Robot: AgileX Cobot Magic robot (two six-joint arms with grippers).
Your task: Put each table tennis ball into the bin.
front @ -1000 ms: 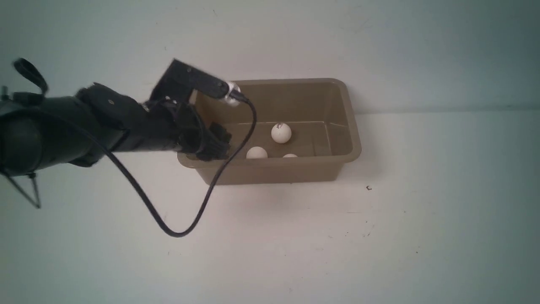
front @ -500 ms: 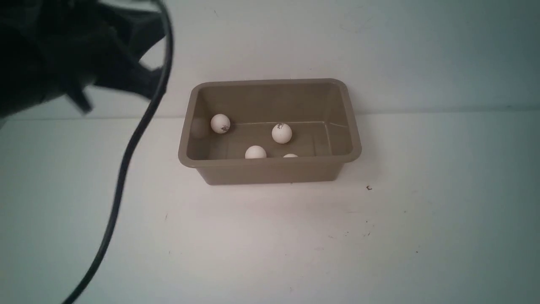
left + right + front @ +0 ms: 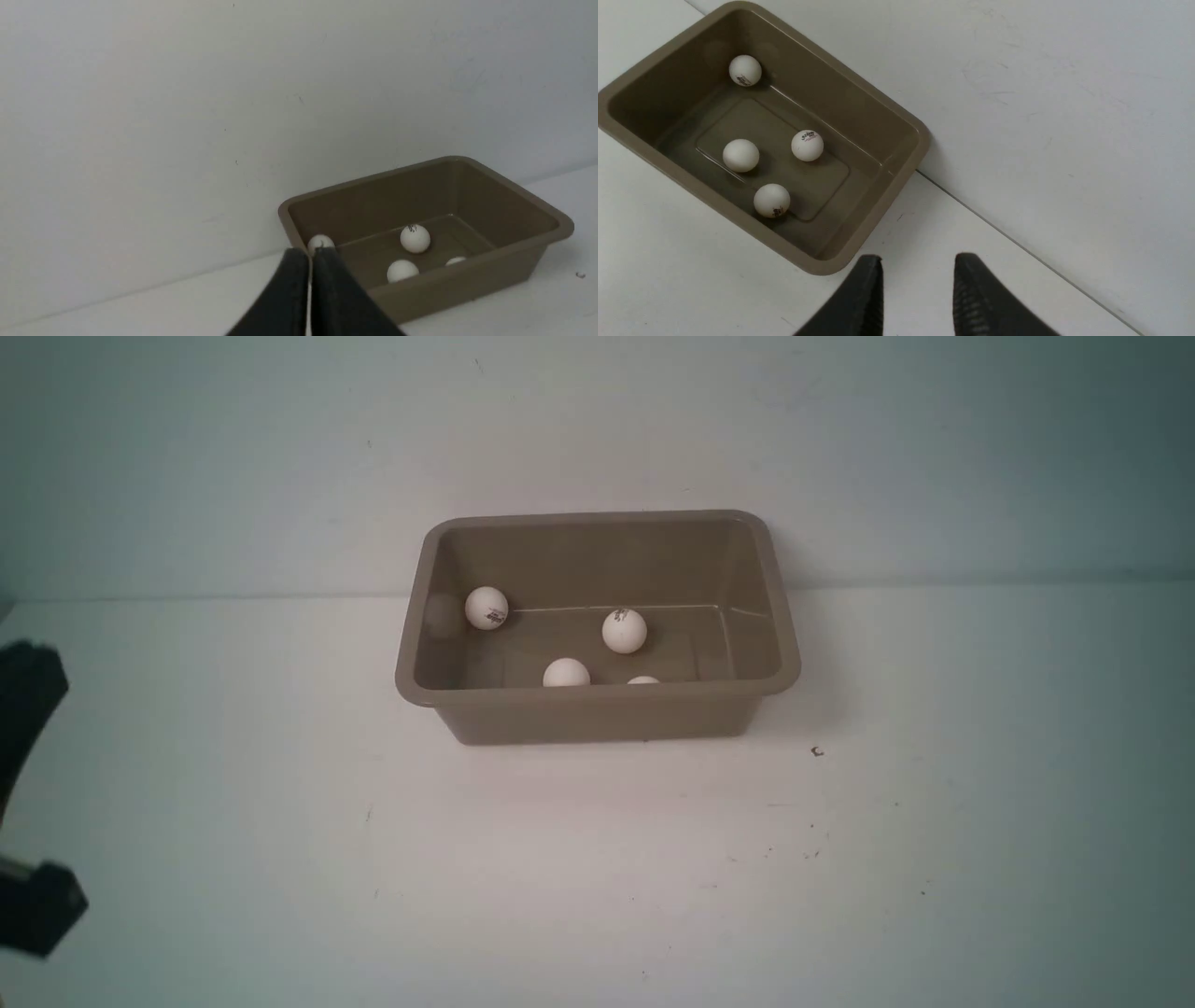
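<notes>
While the balls (image 3: 624,630) lie in the bin (image 3: 597,517), the closed left pincer (image 3: 309,280) and half-open right pincer (image 3: 918,284) hang empty outside it.

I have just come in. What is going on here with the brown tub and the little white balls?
A two-armed robot has the job of putting table tennis balls into a bin. All four small matte white balls lie on the floor of the rectangular grey-brown plastic bin, apart from each other. Neither arm handles anything. The left end effector is shut and empty, off to the left of the bin. The right end effector is open and empty, above the white table near a corner of the bin. The job looks finished.
</notes>
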